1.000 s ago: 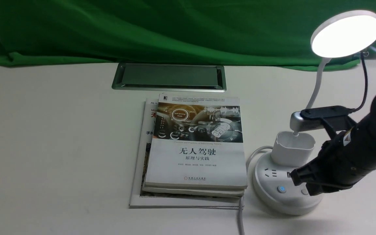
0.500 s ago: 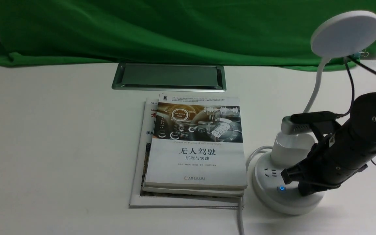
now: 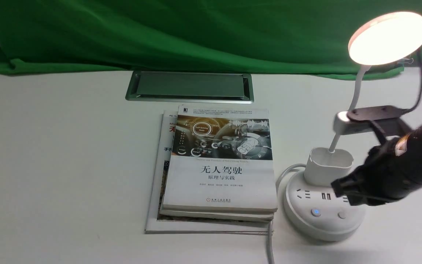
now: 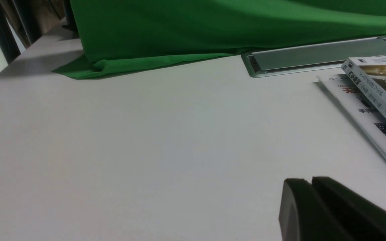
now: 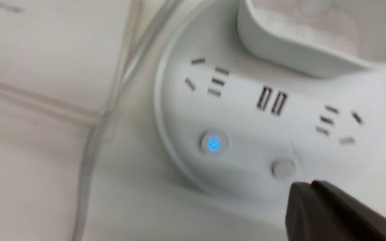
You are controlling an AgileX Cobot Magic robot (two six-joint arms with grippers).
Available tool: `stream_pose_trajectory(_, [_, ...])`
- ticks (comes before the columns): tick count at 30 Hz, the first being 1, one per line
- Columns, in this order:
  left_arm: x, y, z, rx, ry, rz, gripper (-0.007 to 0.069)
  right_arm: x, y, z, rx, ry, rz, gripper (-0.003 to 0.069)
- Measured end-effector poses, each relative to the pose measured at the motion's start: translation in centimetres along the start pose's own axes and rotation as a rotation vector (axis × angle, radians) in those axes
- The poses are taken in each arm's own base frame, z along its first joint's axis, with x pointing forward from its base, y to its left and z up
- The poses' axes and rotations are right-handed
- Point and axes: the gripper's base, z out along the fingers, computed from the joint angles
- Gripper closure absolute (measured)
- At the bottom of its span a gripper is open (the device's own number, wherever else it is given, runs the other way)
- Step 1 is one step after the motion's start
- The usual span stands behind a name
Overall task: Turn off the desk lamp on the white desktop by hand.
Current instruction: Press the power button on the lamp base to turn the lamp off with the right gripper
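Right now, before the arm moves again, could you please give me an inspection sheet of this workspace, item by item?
Surface: white desktop, flat, with a silver-framed cable hatch near the back.
Job's things: desk lamp lit; blue-lit button and plain button on its base both uncovered.
Clutter: stack of books left of the base.
Grippers: right gripper, fingers together, over the base near the plain button, contact unclear; left gripper, fingers together, at the front left.
Cables: grey cord runs from the base toward the front; black cable on the right arm.
Surroundings: green cloth behind.
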Motion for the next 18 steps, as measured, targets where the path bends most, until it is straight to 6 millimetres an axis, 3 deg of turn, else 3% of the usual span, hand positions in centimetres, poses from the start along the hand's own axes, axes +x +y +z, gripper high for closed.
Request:
stream_pose_trajectory(2, [0.0, 0.0, 0.0, 0.000, 0.000, 0.000, 0.0605, 1.1, 0.0, -1.5, -0.003, -0.049, 0.003, 0.0622])
stream_pose_trajectory(6, [0.0, 0.0, 0.0, 0.000, 0.000, 0.000, 0.0605, 1.9, 0.0, -2.5, -0.006, -0.093, 0.009, 0.0622])
stream_pose_trajectory(9, [0.0, 0.0, 0.0, 0.000, 0.000, -0.001, 0.0605, 1.9, 0.0, -1.7, -0.006, -0.069, 0.017, 0.0622])
stream_pose_trajectory(15, [0.0, 0.0, 0.0, 0.000, 0.000, 0.000, 0.0605, 1.3, -0.2, 2.1, 0.004, 0.060, 0.012, 0.0622])
stream_pose_trajectory(18, [0.0, 0.0, 0.0, 0.000, 0.000, 0.000, 0.0605, 0.7, -0.2, 3.0, 0.005, 0.080, 0.009, 0.0622])
